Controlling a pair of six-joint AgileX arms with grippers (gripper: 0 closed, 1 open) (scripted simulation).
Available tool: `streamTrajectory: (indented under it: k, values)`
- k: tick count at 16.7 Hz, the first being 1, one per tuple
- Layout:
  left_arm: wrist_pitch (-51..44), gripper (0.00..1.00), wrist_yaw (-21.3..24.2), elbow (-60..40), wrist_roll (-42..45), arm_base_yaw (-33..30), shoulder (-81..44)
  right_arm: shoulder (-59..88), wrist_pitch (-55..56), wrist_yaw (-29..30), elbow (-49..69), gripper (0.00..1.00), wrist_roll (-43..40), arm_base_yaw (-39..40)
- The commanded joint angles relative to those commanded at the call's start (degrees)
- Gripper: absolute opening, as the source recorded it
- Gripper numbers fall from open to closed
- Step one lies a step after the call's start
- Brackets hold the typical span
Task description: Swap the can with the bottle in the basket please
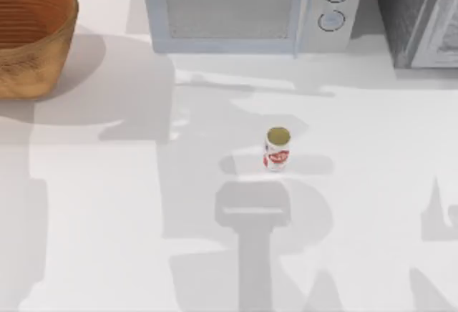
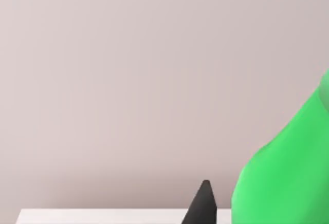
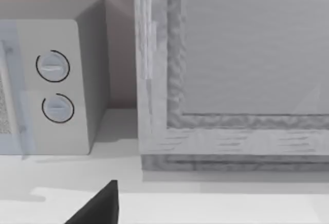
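Top view has the can (image 1: 277, 149) upright mid-table, well apart from the basket (image 1: 32, 36) at far left; left wrist view catches a green shape (image 2: 288, 172) beside one dark fingertip (image 2: 202, 206), grip unreadable

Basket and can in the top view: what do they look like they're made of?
The basket looks like woven wicker, orange-brown and matte, with fine ribbing around its inside wall. The can is probably metal: a dull gold-olive top and a white body with a red label, likely printed or paper.
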State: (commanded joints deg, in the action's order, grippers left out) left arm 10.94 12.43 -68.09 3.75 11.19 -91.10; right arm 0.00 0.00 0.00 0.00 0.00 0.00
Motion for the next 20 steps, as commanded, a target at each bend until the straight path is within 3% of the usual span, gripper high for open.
streamTrajectory:
  k: [14, 20]
  values:
    - [8.1, 0.00, -1.4, -4.5, -0.4, -1.8, -12.1, 0.0, 0.0, 0.0, 0.0, 1.00, 0.0, 0.0]
    - [8.1, 0.45, -1.4, -4.5, -0.4, -1.8, -12.1, 0.0, 0.0, 0.0, 0.0, 1.00, 0.0, 0.0]
